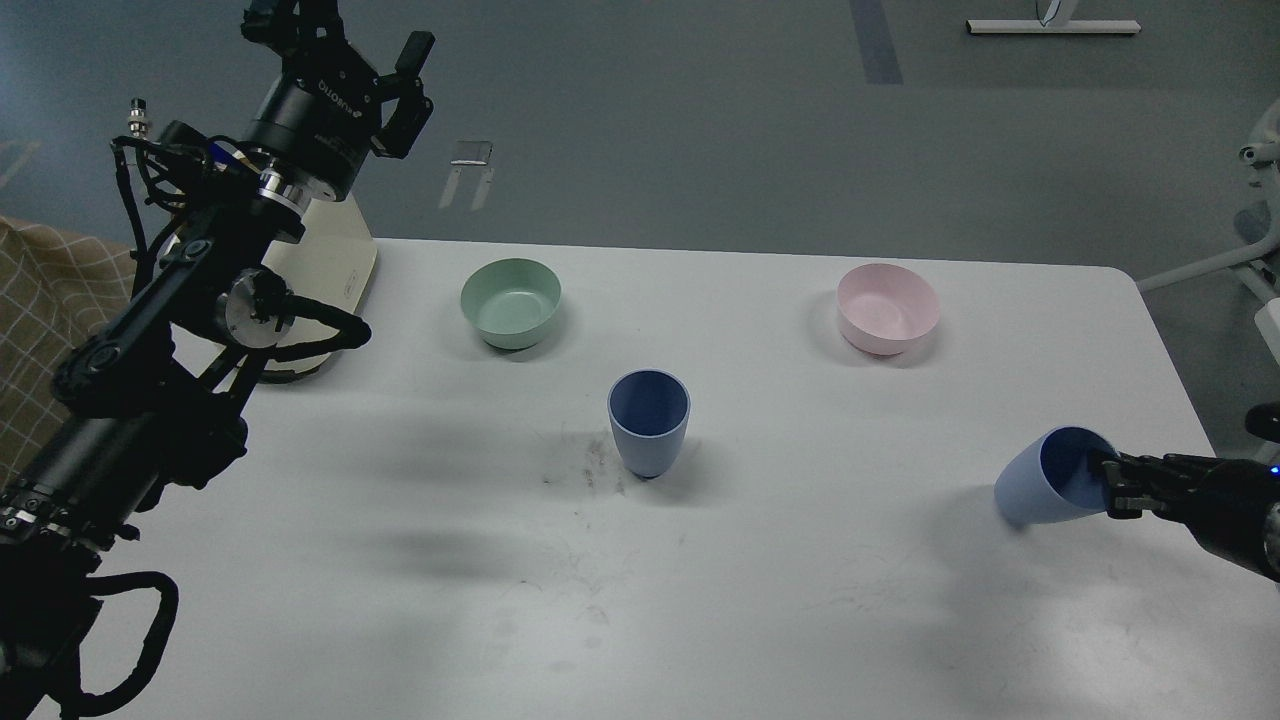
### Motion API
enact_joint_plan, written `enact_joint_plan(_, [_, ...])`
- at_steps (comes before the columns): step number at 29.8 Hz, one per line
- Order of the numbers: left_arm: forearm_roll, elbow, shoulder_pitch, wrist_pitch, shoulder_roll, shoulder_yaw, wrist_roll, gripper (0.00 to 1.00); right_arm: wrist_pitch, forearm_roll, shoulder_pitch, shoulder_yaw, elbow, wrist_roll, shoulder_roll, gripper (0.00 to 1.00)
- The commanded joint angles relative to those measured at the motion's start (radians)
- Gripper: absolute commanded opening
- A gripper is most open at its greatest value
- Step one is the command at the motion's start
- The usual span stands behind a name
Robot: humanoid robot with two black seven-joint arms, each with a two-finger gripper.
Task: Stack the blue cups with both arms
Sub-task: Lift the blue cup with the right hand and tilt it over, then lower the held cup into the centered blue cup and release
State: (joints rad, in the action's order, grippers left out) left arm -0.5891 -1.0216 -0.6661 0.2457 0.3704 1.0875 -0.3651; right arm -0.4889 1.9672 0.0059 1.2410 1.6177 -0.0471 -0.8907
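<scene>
Clamped on the rim of 1 tilted blue cup (1050, 480) near the table's (800, 600) right edge, the right gripper (1108, 480) probably held it slanted for carrying to the upright blue cup (648, 424) at the center, while the left gripper (345, 40) hung high with fingers apart.

Soft, dim light is falling from above. Blurry grey shadows are lying on the white table (800, 600). Nothing is glaring, and everything is looking sharp.
</scene>
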Motion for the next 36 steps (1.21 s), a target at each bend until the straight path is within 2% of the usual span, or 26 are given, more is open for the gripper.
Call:
enact_joint_plan(1, [0.0,0.0,-0.001,0.0,0.005,0.0,-0.002,0.98,0.0,-0.085,0.014,0.116,-0.002,-0.005,0.007,0.0])
enact_joint_plan(3, [0.0,0.0,-0.003,0.0,0.005,0.0,0.0,0.98,0.0,-0.137,0.052,0.138,-0.006,-0.003,0.006,0.0])
enact_joint_plan(6, [0.0,0.0,-0.003,0.0,0.001,0.0,0.0,0.98,0.0,-0.249,0.204,0.14,-0.006,0.007,0.009,0.0])
enact_joint_plan(9, [-0.001,-0.002,-0.006,0.001,-0.002,0.0,0.002,0.98,0.0,-0.278,0.313,0.104,0.001,0.009,0.053,0.0])
enact_joint_plan(13, [-0.001,-0.003,-0.007,0.003,-0.002,-0.001,0.002,0.98,0.0,-0.281,0.472,0.002,0.01,0.012,0.211,0.0])
enact_joint_plan(17, [-0.001,-0.005,-0.007,0.004,-0.001,-0.001,0.002,0.98,0.0,-0.278,0.578,-0.092,0.004,0.033,0.309,0.0])
enact_joint_plan(21, [-0.001,-0.005,-0.004,0.004,-0.002,0.0,0.002,0.98,0.0,-0.268,0.721,-0.314,-0.028,0.062,0.41,0.0])
enact_joint_plan(23, [-0.001,-0.005,-0.004,0.004,-0.004,0.0,0.002,0.98,0.0,-0.266,0.742,-0.366,-0.056,0.07,0.442,0.0])
enact_joint_plan(25, [-0.001,-0.005,-0.007,0.004,-0.007,0.0,0.002,0.98,0.0,-0.265,0.793,-0.448,-0.11,0.102,0.501,0.0])
enact_joint_plan(30, [-0.001,-0.005,-0.012,0.003,-0.015,0.0,0.002,0.98,0.0,-0.266,0.885,-0.577,-0.171,0.108,0.559,0.0])
enact_joint_plan(36, [0.0,-0.005,-0.013,0.003,-0.013,0.002,0.0,0.98,0.0,-0.24,0.89,-0.664,-0.17,0.13,0.584,0.0])
